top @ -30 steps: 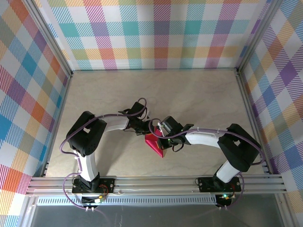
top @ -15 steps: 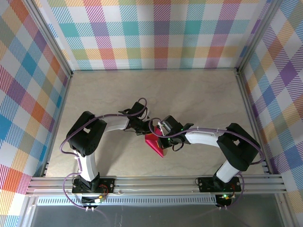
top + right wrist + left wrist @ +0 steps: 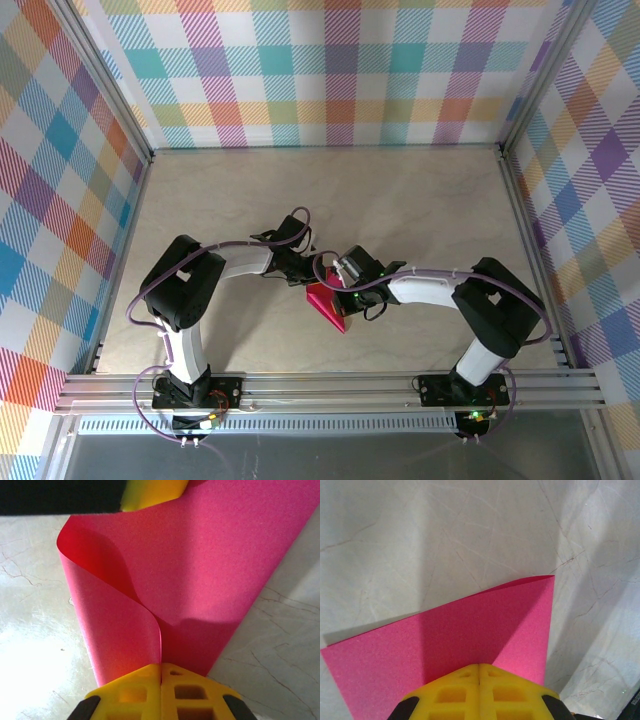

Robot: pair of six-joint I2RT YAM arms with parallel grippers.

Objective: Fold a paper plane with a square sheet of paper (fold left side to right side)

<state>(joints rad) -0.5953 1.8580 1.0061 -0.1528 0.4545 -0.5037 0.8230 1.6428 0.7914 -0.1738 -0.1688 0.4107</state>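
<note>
Two pincers are clenched on the same piece of paper, close together. The left pincer (image 3: 479, 666) has its yellow fingers pressed tip to tip on the near edge of the thin magenta-pink square sheet of paper (image 3: 495, 625), which from there lies nearly flat on the pale marbled bench (image 3: 445, 530). The right pincer (image 3: 161, 666) is likewise closed on the sheet, gripping where one flap curls up and over in a loose roll rather than a crease. From above, the sheet shows as a small pink wedge between the two wrists, towards the near side of the bench.

The main danger, I judge, is the shared grip itself. If the arms draw apart, paper this thin could tear between them. If they crowd together, it will buckle and take stray wrinkles. The rolled flap is the second worry: pressed down as it lies, its edge may land askew and set a slanted fold. Should either pincer let go early, the curl would likely spring back open.
</note>
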